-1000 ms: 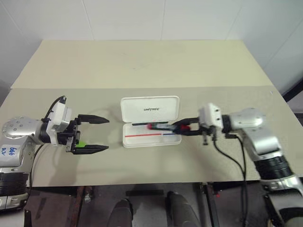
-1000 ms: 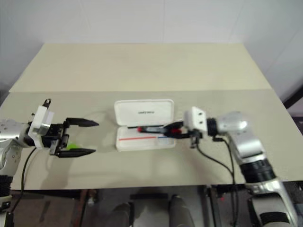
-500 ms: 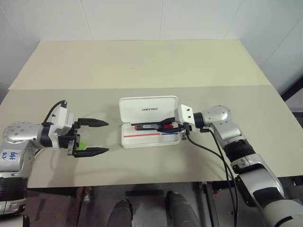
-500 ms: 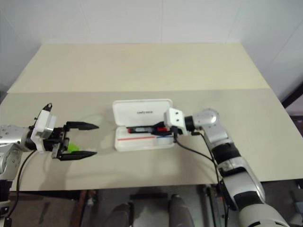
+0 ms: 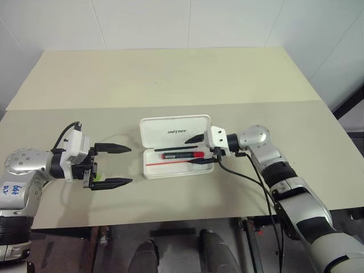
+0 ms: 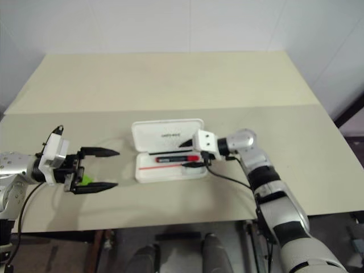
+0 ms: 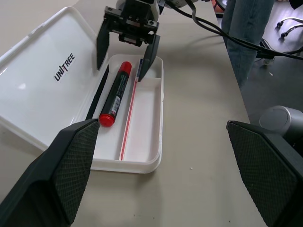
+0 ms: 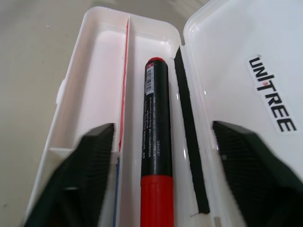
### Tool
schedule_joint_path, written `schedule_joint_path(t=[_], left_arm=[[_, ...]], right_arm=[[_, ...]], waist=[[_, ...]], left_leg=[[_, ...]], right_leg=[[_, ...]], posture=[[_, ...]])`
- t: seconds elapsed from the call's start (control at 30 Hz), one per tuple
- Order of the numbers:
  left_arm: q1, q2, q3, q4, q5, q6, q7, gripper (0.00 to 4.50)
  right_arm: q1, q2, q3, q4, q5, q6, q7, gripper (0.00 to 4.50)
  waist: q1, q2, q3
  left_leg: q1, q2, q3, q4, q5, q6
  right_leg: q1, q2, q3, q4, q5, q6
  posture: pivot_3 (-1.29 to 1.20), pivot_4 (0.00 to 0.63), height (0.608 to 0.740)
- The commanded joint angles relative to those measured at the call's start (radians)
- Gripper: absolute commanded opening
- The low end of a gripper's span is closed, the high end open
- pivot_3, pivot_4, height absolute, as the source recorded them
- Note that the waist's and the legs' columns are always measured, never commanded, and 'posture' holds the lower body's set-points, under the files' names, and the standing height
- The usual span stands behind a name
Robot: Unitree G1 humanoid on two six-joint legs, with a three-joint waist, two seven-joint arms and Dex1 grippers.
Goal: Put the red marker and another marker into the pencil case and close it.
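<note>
We see the white pencil case (image 5: 176, 147) lying open near the middle of the tan table (image 5: 170, 79), its lid folded flat away from the robot and showing the black "UNITREE" lettering. The red marker (image 5: 182, 154) lies lengthwise in the tray, in the long compartment next to the hinge, between the hinge strip and the thin red line along the tray's divider; its red cap points toward the right arm. The right gripper (image 5: 197, 149) reaches in from the case's right end with its two black fingers spread, one over the lid edge and one over the tray's near wall, and the marker lies free between them. The left gripper (image 5: 116, 166) hovers left of the case, well apart from it, with its fingers spread wide and pointing toward the case. The lime-green marker (image 5: 98, 177) lies on the table just beside the lower left finger, partly hidden by the gripper body. The far half of the table beyond the seam is bare, and a band of bare table separates the case from the near edge.
</note>
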Motion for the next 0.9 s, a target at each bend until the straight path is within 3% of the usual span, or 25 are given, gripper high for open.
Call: schedule_joint_path(t=[0.03, 0.23, 0.37, 0.53, 0.63, 0.73, 0.9], left_arm=[[-0.002, -0.003, 0.014, -0.029, -0.023, 0.002, 0.002, 4.50], [-0.002, -0.004, 0.015, -0.029, -0.023, 0.003, 0.000, 4.50], [0.020, -0.024, 0.049, -0.051, -0.028, 0.015, 0.067, 4.50], [0.075, -0.152, 0.123, -0.169, -0.004, -0.004, 0.328, 4.50], [0.122, -0.206, 0.141, -0.232, 0.014, 0.005, 0.441, 4.50], [0.207, -0.313, 0.178, -0.327, 0.049, 0.048, 0.673, 4.50], [0.295, -0.415, 0.194, -0.461, 0.152, 0.154, 0.969, 4.50]], right_arm=[[-0.023, 0.007, -0.033, -0.049, 0.036, 0.005, 0.012, 4.46], [0.051, -0.021, -0.054, -0.346, 0.161, 0.191, 0.062, 4.46], [0.207, -0.124, -0.113, -0.742, 0.309, 0.450, 0.025, 4.46], [0.372, -0.281, -0.250, -0.994, 0.443, 0.671, -0.051, 4.46], [0.417, -0.333, -0.320, -1.044, 0.492, 0.740, -0.092, 4.46], [0.460, -0.395, -0.433, -1.042, 0.553, 0.814, -0.129, 4.46], [0.519, -0.435, -0.438, -1.081, 0.564, 0.813, -0.101, 4.46]], waist=[[0.000, 0.000, 0.000], [0.004, 0.000, 0.000], [0.017, 0.001, 0.000], [0.036, 0.001, 0.000], [0.035, 0.000, 0.000], [0.033, 0.000, 0.000], [0.037, -0.001, 0.000]], left_leg=[[0.000, 0.000, 0.000, 0.000, 0.000, 0.000], [0.000, 0.000, -0.001, -0.001, 0.000, 0.000], [-0.001, 0.000, -0.002, -0.001, 0.000, 0.000], [-0.002, 0.000, -0.002, 0.001, -0.002, -0.002], [-0.001, 0.000, -0.002, 0.001, -0.002, -0.002], [0.000, 0.000, -0.001, 0.001, -0.002, -0.002], [0.000, 0.000, -0.001, 0.002, -0.002, -0.002]], right_leg=[[0.000, 0.000, 0.000, 0.000, 0.000, 0.000], [-0.001, 0.000, 0.000, 0.004, 0.000, 0.000], [0.000, 0.000, -0.001, 0.004, -0.002, 0.000], [0.000, 0.000, -0.001, 0.000, -0.003, 0.000], [0.001, 0.000, -0.001, 0.000, -0.003, 0.000], [0.002, -0.001, -0.001, -0.002, -0.003, 0.000], [0.002, 0.000, 0.000, -0.004, -0.002, 0.000]], posture=[[0.00, 0.150, 0.740], [0.00, 0.150, 0.740], [0.00, 0.150, 0.740], [0.00, 0.150, 0.740], [0.00, 0.150, 0.740], [0.00, 0.150, 0.740], [0.00, 0.150, 0.740]])
